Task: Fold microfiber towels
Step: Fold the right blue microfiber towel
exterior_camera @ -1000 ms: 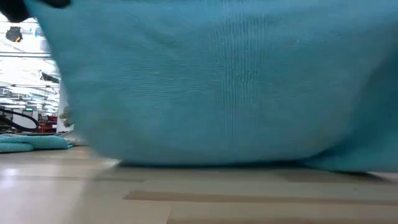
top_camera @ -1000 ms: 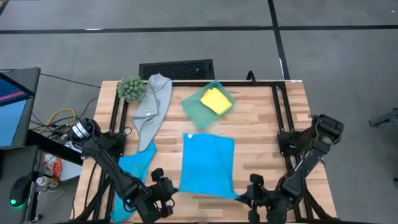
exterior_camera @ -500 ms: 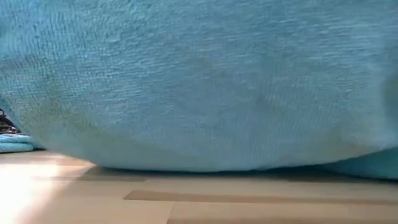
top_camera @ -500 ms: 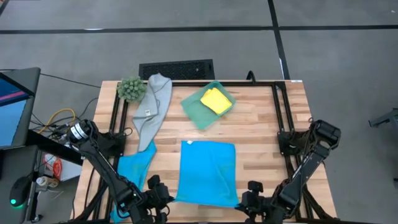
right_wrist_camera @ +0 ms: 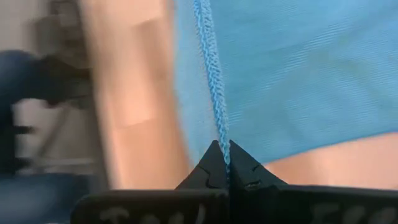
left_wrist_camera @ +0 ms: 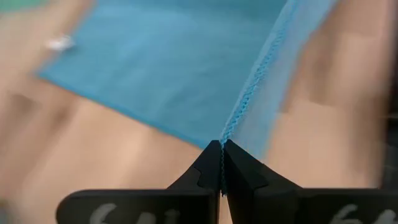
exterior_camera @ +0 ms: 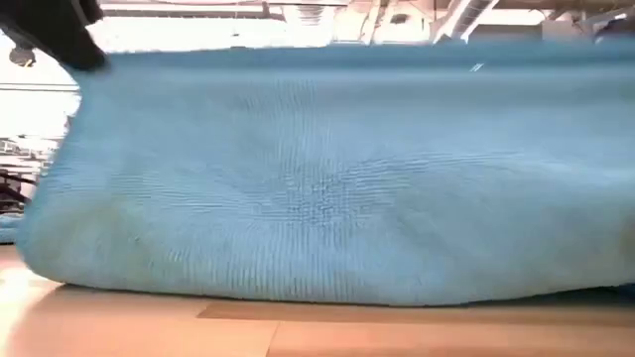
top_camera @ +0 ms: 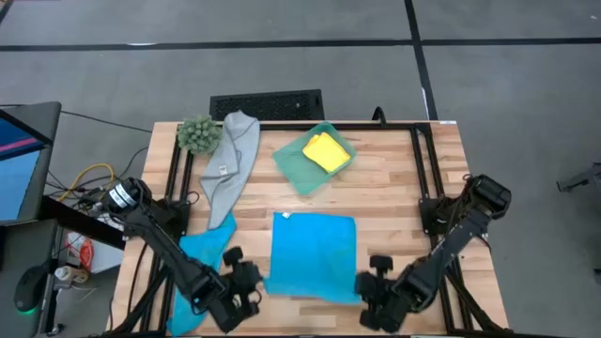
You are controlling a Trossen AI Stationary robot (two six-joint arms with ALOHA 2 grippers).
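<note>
Mid-fold: left end effector (top_camera: pixel 246 282) and right end effector (top_camera: pixel 373 282) each clamped on a near corner of the sky-blue microfiber towel (top_camera: pixel 314 253), spread mid-surface. Next, presumably: carrying both corners evenly over to the far edge.

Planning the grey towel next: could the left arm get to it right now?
Probably not yet: the left gripper is shut on the blue towel's near corner. Once it lets go, the way to the grey towel looks free; the second blue towel lies flat between.

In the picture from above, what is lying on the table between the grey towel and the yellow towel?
In the high view, bare wood and then the green tray's near side lie between the grey towel and the yellow towel, which rests in that tray.
</note>
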